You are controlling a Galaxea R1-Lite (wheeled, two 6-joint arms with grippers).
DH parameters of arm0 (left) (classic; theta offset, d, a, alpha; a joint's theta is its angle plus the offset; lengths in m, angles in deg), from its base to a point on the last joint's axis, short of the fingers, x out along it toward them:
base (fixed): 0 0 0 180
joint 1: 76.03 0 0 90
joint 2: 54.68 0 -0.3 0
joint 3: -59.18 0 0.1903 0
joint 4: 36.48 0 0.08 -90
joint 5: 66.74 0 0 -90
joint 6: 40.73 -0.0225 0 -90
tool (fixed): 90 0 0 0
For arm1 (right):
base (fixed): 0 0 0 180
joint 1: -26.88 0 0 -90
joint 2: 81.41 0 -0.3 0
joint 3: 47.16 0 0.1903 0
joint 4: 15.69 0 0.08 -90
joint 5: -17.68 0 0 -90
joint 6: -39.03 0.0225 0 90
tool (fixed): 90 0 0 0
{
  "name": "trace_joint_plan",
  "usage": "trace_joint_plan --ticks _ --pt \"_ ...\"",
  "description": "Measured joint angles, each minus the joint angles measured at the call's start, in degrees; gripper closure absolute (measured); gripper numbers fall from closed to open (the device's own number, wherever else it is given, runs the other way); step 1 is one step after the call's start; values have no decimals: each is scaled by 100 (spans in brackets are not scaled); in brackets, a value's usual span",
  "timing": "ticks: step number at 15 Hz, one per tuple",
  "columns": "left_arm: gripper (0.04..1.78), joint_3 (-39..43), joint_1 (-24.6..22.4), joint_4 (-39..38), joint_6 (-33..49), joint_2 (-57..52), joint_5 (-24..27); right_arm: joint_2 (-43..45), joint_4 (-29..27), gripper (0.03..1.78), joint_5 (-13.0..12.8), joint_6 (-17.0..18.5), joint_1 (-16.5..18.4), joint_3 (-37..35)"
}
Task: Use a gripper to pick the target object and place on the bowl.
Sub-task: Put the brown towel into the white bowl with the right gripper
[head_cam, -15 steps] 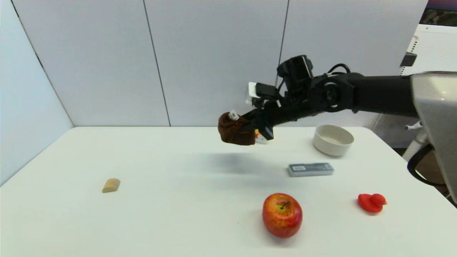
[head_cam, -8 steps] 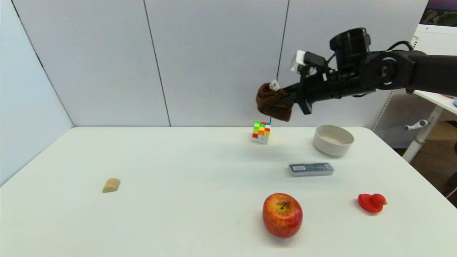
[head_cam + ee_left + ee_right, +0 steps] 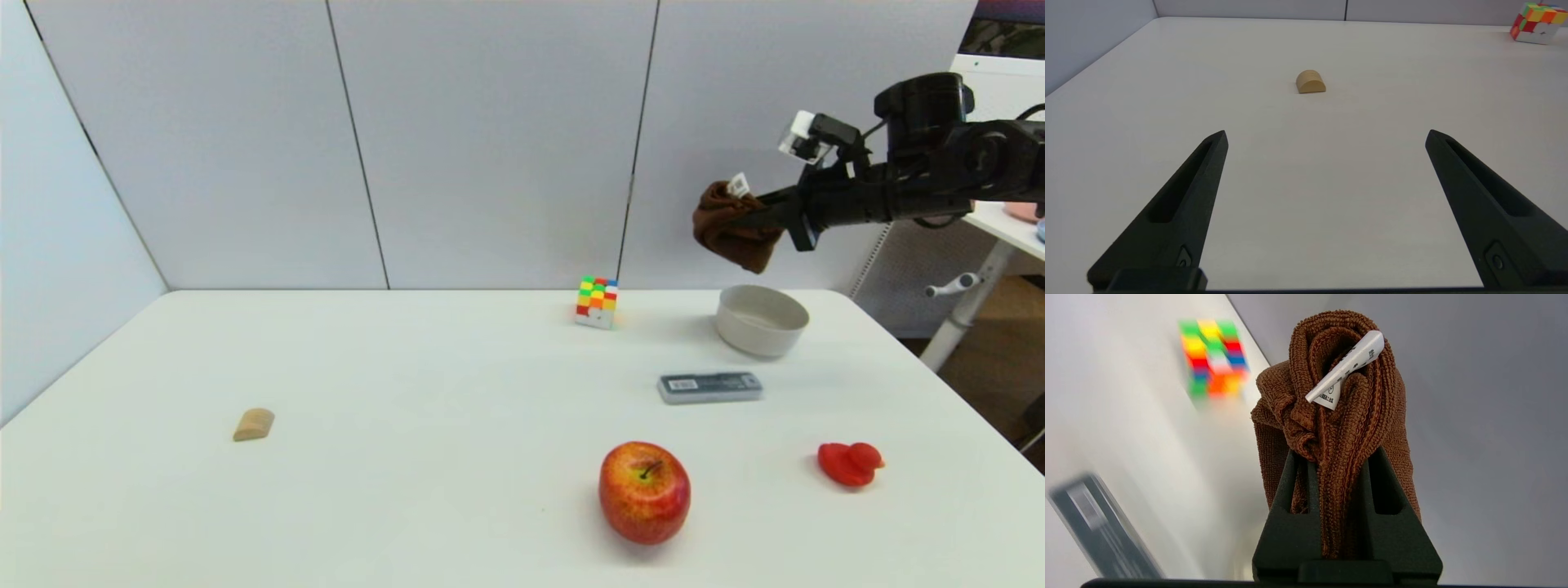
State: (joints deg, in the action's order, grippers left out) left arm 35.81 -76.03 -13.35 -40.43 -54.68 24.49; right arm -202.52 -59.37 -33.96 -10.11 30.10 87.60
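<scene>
Starting from the left side of the table [image 3: 408, 367]: a small tan wooden block [image 3: 254, 425] sits alone out there, and it also shows up in the left wrist view [image 3: 1310, 81]. The left gripper [image 3: 1327, 136] hangs low over the table short of that block, jaws spread wide with nothing between them.

Moving toward the middle, a colourful cube [image 3: 598, 302] sits near the back edge by the wall, and a red apple [image 3: 644, 492] sits near the front edge. A grey flat case [image 3: 709, 387] lies between the apple and the bowl [image 3: 762, 319], which is off-white and sits at the back right. A red duck toy [image 3: 851, 464] is at the front right, well apart from the apple.

Up in the air on the right, the right gripper [image 3: 759, 214] reaches in from the right edge and is clamped on the brown cloth [image 3: 731, 229]. The cloth hangs above the table, up and a bit to the left of the bowl, not touching it. In the right wrist view the cloth [image 3: 1335, 428] is bunched between the two fingers [image 3: 1290, 506], with its white tag [image 3: 1345, 371] sticking out at the top.
</scene>
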Motion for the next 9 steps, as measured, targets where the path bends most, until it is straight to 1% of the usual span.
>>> trace_joint_plan --ticks 2,4,5,8,9 --pt "11 0 0 0 2 0 -2 -11 -179 154 17 5 155 -80" --pt "11 0 0 0 5 0 -2 -9 -195 154 35 -2 260 -235" --pt "11 0 0 0 2 0 0 -9 -196 154 110 -5 289 -321" --pt "11 0 0 2 0 0 -2 -61 -151 154 590 -88 380 -505" --pt "11 0 0 2 2 0 -5 -107 -146 154 697 -89 427 -527"
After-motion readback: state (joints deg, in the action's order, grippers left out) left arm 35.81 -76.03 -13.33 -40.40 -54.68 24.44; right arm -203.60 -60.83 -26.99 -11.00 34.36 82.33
